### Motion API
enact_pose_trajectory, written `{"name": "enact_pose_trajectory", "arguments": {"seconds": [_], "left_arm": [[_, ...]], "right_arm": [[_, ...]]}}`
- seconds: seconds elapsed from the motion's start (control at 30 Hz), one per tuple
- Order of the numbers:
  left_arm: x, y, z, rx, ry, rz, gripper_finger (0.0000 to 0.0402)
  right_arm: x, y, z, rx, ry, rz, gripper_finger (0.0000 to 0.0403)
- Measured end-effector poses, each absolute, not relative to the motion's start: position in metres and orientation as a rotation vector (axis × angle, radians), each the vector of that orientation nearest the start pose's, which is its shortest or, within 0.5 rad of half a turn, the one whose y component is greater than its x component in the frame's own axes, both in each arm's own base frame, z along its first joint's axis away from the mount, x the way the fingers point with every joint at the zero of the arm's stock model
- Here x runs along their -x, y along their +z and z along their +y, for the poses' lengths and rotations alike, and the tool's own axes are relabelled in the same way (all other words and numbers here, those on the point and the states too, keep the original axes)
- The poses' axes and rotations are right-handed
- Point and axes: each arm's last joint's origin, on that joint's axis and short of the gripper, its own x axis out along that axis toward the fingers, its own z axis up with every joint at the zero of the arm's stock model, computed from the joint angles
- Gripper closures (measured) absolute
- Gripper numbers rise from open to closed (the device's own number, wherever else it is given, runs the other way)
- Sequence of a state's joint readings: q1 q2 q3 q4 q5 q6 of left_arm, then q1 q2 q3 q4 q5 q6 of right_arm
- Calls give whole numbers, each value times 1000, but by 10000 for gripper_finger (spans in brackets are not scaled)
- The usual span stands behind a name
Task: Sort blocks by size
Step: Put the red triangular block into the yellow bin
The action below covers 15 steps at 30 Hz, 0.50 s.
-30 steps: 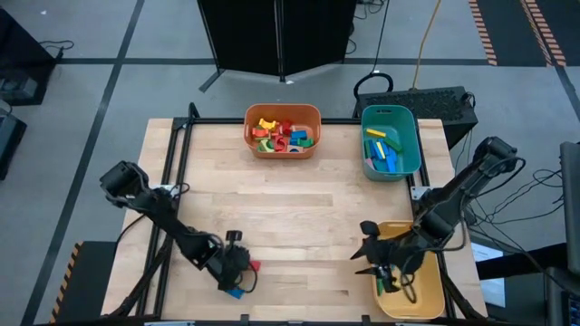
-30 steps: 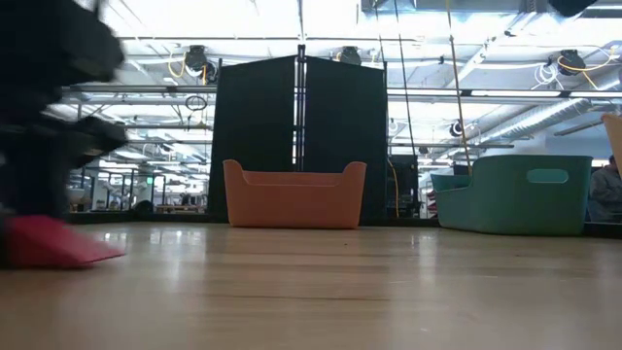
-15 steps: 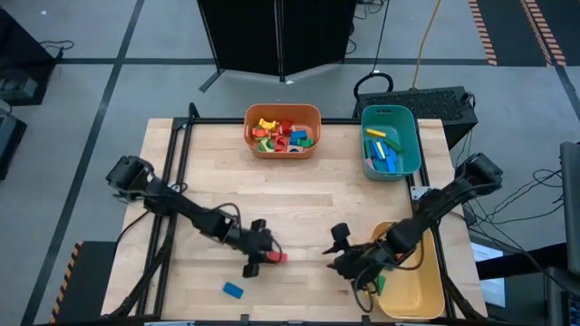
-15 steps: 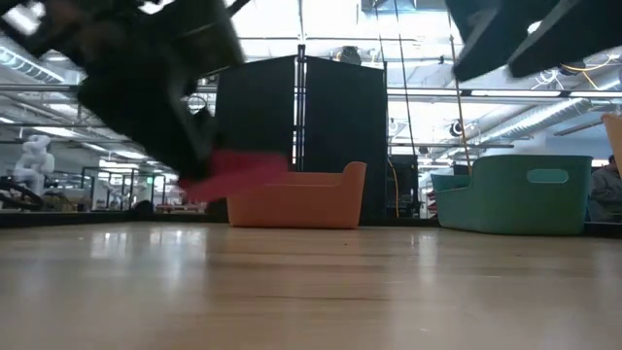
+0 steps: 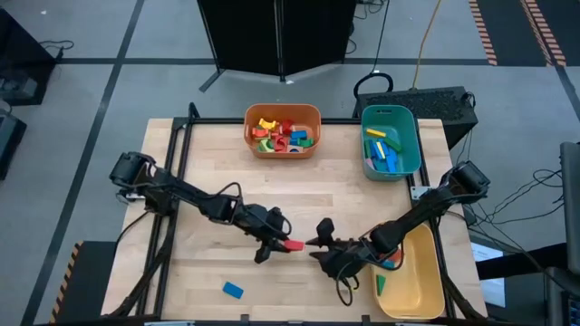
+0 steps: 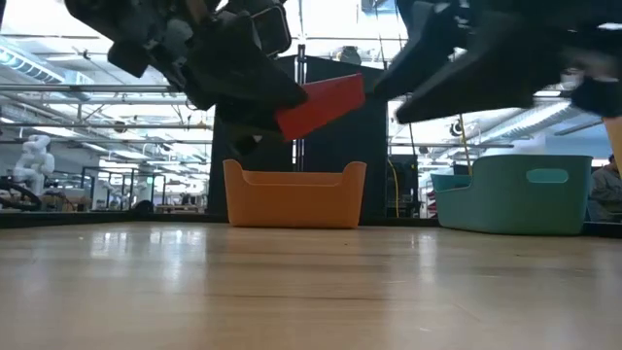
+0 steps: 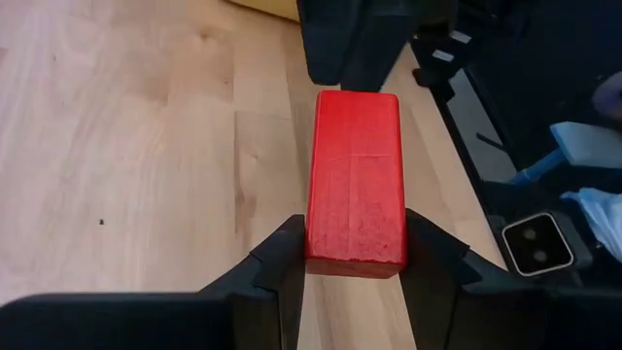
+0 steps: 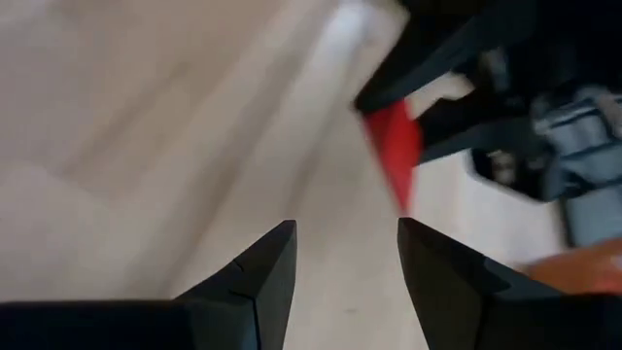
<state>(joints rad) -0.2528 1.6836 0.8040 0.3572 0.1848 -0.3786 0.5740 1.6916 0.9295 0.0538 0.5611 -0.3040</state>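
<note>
My left gripper [image 5: 279, 243] is shut on a red block [image 5: 293, 245] above the table's middle, toward the near edge; the block also shows in the left wrist view [image 7: 355, 180] and the low view [image 6: 321, 105]. My right gripper [image 5: 317, 246] is open and empty just to the right of the block's free end, pointing at it; in the right wrist view [image 8: 345, 262] the block [image 8: 394, 146] is ahead of the fingers. A blue block [image 5: 234, 290] lies flat on the table near the front edge. My left gripper pinches the red block's two long sides at one end [image 7: 355, 255] between its two fingers. The fingers come from the table's left, roughly level, and lie along the block. The block sticks out past the fingertips toward the right, tilted a little upward, lifted clear of the table.
An orange bin [image 5: 282, 131] with several coloured blocks stands at the far edge, a teal bin [image 5: 390, 140] with blue, green and yellow blocks at the far right, and a yellow bin [image 5: 412, 281] holding a green block [image 5: 380, 283] at the near right.
My left gripper has risen from the table near the front edge and gone right with the red block, now lifted clear; the blue block stayed on the table. My right gripper has left the yellow bin and gone left toward the red block.
</note>
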Motion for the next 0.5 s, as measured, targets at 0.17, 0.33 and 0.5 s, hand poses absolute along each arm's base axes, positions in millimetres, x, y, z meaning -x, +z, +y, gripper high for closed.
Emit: {"name": "enact_pose_trajectory", "arguments": {"seconds": [0.17, 0.33, 0.5], "left_arm": [[-325, 168, -81, 369, -336, 603, 281], [-327, 168, -77, 378, -337, 599, 281], [-330, 173, -73, 393, -351, 548, 281]], "right_arm": [[-302, 184, 164, 749, 32, 552, 236], [-309, 187, 159, 776, 81, 516, 236], [-315, 189, 151, 782, 97, 504, 236]]}}
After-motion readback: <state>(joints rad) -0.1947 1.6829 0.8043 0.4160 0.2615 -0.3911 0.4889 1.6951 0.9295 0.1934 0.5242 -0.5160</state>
